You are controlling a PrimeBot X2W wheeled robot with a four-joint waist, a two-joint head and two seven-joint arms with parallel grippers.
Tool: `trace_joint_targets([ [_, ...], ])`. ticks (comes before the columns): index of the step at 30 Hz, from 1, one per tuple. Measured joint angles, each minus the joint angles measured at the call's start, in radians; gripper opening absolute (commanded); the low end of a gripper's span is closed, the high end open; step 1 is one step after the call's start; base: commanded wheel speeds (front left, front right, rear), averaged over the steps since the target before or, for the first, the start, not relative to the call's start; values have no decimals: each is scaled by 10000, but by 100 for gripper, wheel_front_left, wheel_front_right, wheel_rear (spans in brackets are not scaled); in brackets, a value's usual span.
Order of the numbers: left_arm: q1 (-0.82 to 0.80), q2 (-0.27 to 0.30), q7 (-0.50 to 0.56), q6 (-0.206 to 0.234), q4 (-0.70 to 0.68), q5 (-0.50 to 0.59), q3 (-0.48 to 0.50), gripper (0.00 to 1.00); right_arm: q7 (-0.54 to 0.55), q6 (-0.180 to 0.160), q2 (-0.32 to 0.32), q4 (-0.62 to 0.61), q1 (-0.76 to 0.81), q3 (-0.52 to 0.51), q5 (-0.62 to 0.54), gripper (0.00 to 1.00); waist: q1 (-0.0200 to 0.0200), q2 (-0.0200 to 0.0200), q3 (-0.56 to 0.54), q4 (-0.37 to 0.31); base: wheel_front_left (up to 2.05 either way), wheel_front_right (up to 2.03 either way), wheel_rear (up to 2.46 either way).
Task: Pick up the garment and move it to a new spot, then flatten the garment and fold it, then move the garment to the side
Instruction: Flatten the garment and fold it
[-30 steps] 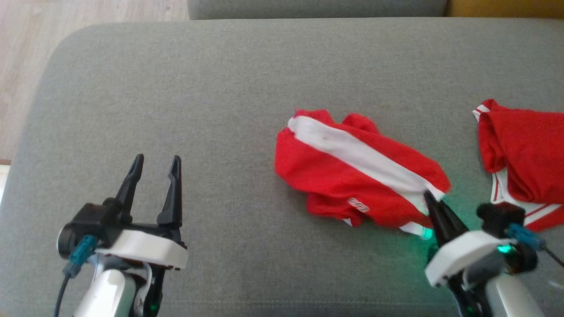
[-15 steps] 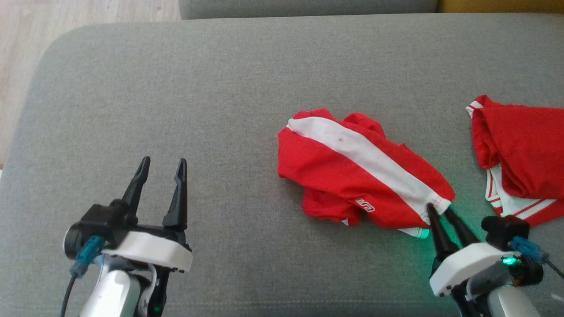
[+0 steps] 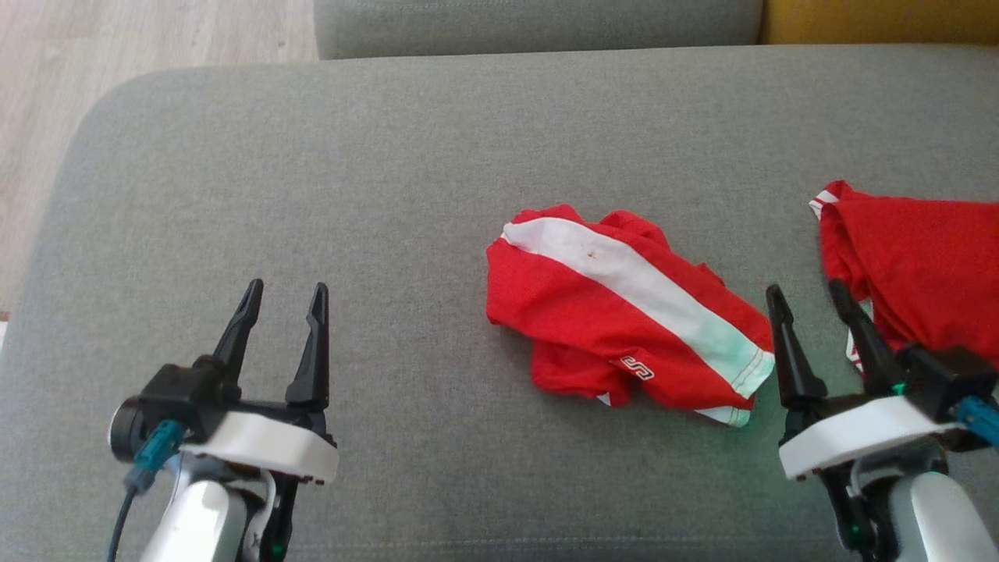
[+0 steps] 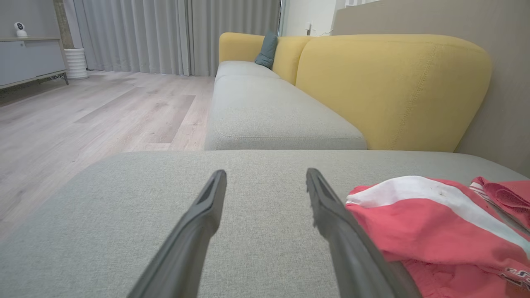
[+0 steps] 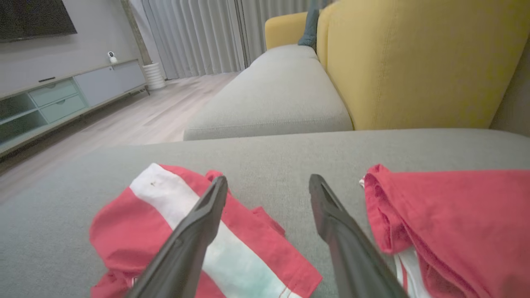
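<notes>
At the far left, pale wood floor (image 3: pixel 117 47) borders the rounded corner of the grey cushion (image 3: pixel 351 172) that carries everything. The left tool (image 3: pixel 286 287) hovers over bare fabric at the lower left, its 2 dark fingers spread moderately apart with nothing between them; in its own wrist view the left tool (image 4: pixel 266 173) points across the cushion toward a yellow backrest (image 4: pixel 393 91). Well to its right, near the middle of the cushion, lies the striped garment (image 3: pixel 624 312), a crumpled red heap with 1 broad white band running diagonally from its upper left to its lower right, where the band's end takes a faint green tint. A small white logo (image 3: pixel 636 367) shows near its lower edge. Just right of that end is the right tool (image 3: pixel 805 289), fingers open about as wide as the left one's and gripping nothing, close beside the cloth but apart from it. In the right wrist view the right tool (image 5: pixel 268 178) sits between the striped garment (image 5: pixel 124 223) and a second red garment (image 5: pixel 455 207). This second red garment (image 3: pixel 921 257) lies folded at the cushion's right edge.
</notes>
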Motion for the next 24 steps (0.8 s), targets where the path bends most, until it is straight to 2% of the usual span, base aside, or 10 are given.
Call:
trace_joint_targets([
  [8,27,0,-2,8,33,59,-10,100,274,0,27,-742,21,15,-86,100,0,0,-112,-15,0,0,0],
  [24,28,15,0,82,38,56,-56,100,428,0,77,-907,46,12,-157,100,0,0,-21,26,0,0,0],
])
